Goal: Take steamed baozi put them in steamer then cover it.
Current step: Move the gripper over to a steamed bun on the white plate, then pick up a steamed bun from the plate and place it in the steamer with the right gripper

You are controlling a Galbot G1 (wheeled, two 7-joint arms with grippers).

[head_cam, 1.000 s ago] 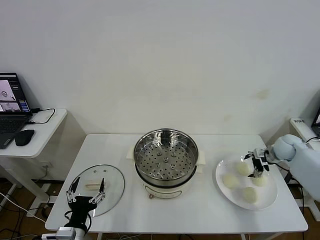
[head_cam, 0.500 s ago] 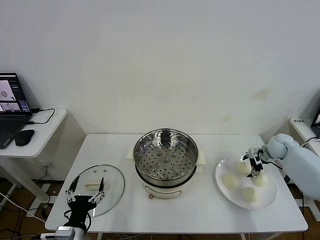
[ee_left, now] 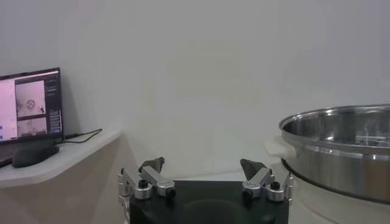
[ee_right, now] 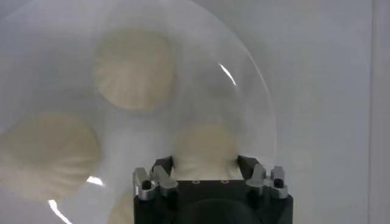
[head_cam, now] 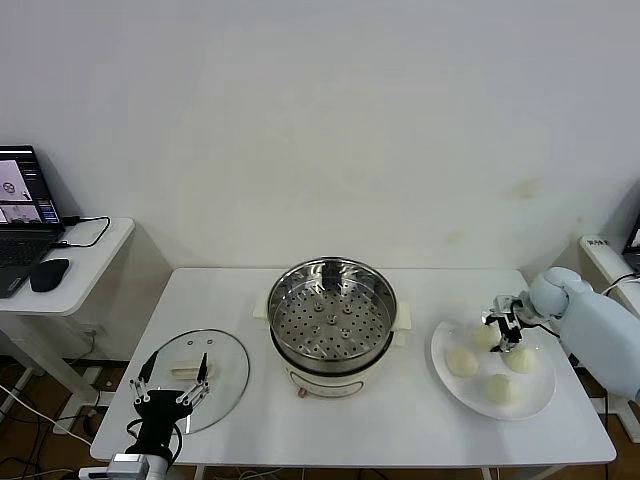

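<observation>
Several cream-white steamed baozi lie on a white plate [head_cam: 541, 394] at the table's right. My right gripper [head_cam: 505, 335] is down over the plate's far side, closing on one baozi [ee_right: 204, 145] with a finger at each flank. Three other baozi [ee_right: 133, 68] rest around it on the plate [ee_right: 247, 91]. The steel steamer [head_cam: 332, 283] stands mid-table, its perforated tray bare. The glass cover [head_cam: 228, 378] lies flat at the left front. My left gripper [head_cam: 172, 388] hovers open over the cover's near edge, holding nothing; its wrist view shows the gripper [ee_left: 202, 165] facing the wall, the steamer [ee_left: 341, 152] off to the right.
A side table at the far left carries a laptop [head_cam: 20, 205] and a mouse [head_cam: 48, 273]. The white table's front edge [head_cam: 350, 462] runs just below the cover and plate. A wall stands close behind the table.
My right gripper's fingers have started closing from wide open around the baozi on the plate's far side. The left arm has stayed put.
</observation>
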